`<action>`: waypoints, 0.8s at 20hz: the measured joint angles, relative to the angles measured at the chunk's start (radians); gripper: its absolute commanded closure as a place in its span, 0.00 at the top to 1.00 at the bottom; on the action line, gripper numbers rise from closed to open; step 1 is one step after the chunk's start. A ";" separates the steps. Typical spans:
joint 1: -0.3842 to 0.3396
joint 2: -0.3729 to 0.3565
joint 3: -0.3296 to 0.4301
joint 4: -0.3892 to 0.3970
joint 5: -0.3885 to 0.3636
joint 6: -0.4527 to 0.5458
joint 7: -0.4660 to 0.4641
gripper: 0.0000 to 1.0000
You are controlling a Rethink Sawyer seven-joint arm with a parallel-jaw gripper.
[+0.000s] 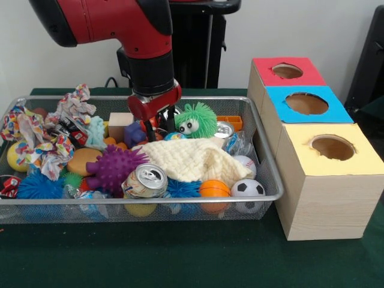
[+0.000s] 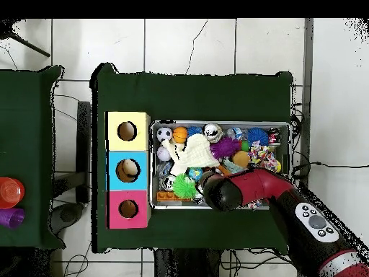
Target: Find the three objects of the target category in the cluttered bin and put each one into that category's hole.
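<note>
- The landmark here is the silver wire mesh bin (image 1: 264, 157), sitting on the green cloth-covered table (image 1: 180, 258) and stuffed with toys.
- The red and black arm's gripper (image 1: 157, 117) is down in the back middle of the bin, right among the clutter. The fingers are spread apart, partly hidden behind the toys.
- Just beside the gripper, toward the boxes' side, is a fuzzy green ball with googly eyes (image 1: 195, 119).
- Middle of the bin: a cream knitted cloth (image 1: 195, 159) draped over other stuff.
- Next to the cloth, away from the boxes, a purple spiky rubber ball (image 1: 114, 168), and in front of it a dented silver drink can (image 1: 146, 180) lying against the front wall.
- Front corner nearest the boxes: a small black-and-white soccer ball (image 1: 247, 188), with an orange mini basketball (image 1: 214, 189) just beside it.
- Far end of the bin from the boxes: colourful crumpled wrapping paper (image 1: 45, 144) and a blue spiky ball (image 1: 39, 186).
- Right beside the bin stands a row of three wooden boxes, each with a round hole on top: red-topped box (image 1: 288, 71) at the back, blue-topped box (image 1: 306, 103) in the middle, yellow-topped box (image 1: 331, 147) at the front.
- In the overhead view the blue-topped one looks like it has something pale inside its hole; the other two look dark.
</note>
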 measured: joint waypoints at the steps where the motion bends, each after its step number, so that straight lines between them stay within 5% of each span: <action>1: 0.000 0.000 0.001 0.000 0.000 0.000 0.000 1.00; 16: 0.000 -0.027 0.024 -0.020 0.000 0.041 0.000 1.00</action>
